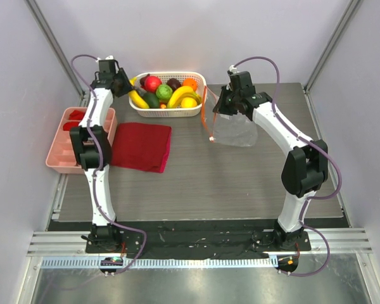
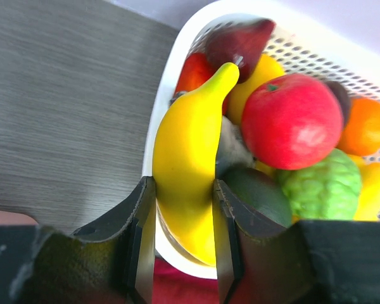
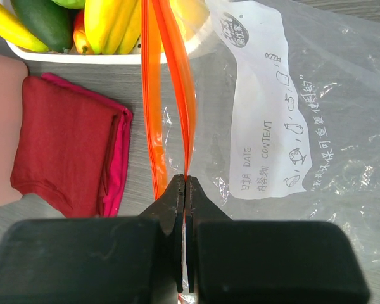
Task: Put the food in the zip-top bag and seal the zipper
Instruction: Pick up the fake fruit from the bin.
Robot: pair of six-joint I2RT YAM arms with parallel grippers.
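Grey table [image 1: 228, 183]: one basket [image 1: 168, 114], one bag [image 1: 237, 133]

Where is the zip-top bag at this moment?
Top view: the zip-top bag is right of centre, just right of the white basket, its orange zipper pinched by the right hand.

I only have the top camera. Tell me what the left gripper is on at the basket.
Observer: The left gripper straddles the yellow banana; both fingers look pressed against its sides.
Operator: Report the right gripper's hold.
Observer: The right gripper is shut on one orange zipper strip of the zip-top bag.
Operator: Check the bag mouth.
Observer: The other strip runs free beside it, so the mouth is unsealed there.
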